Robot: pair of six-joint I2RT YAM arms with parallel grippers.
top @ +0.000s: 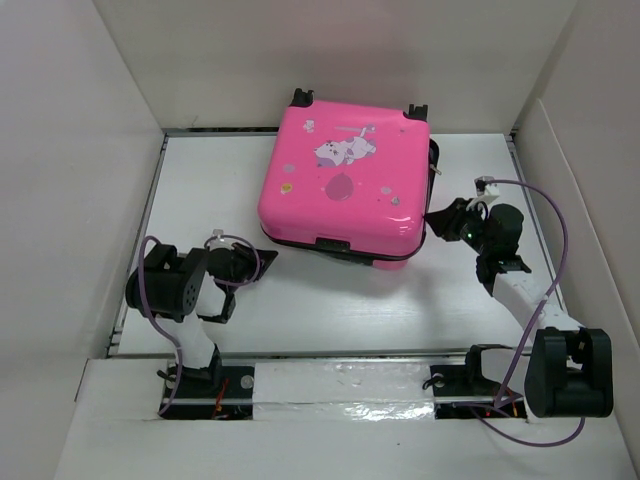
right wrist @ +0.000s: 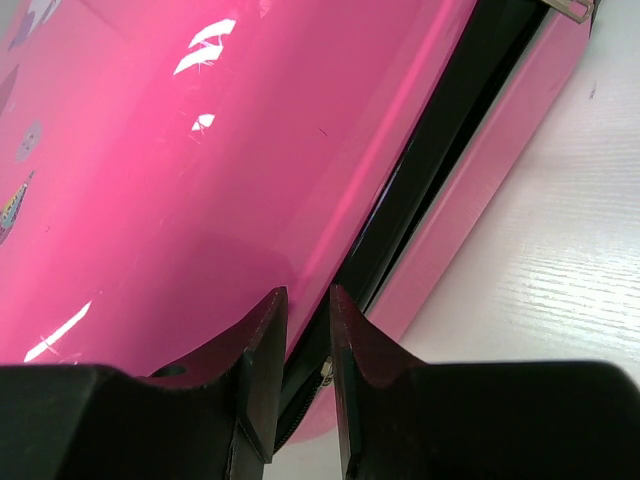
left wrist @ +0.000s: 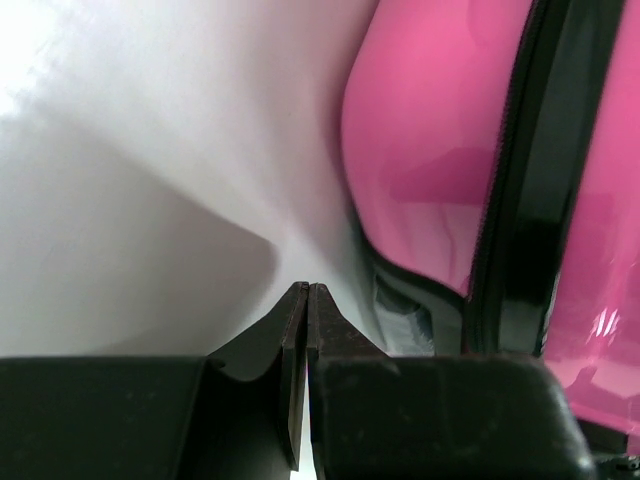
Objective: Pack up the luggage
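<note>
Your pink suitcase [top: 345, 180] lies closed at the far middle of the table [top: 300, 320], so packing looks done and zipping seems what's left. Your right gripper [right wrist: 308, 300] has its jaws slightly apart at the black zip seam [right wrist: 440, 160]. Your left gripper [left wrist: 305, 290] is pressed together, empty, beside the near-left corner.

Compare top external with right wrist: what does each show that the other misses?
Only top external: the whole closed suitcase with its stickers and wheels, plus the left claw near its front-left corner.
Only right wrist: the narrow gap between the right claw fingers, lined up on the black zip seam.
Both: the pink shell, the right claw and the white table.
</note>
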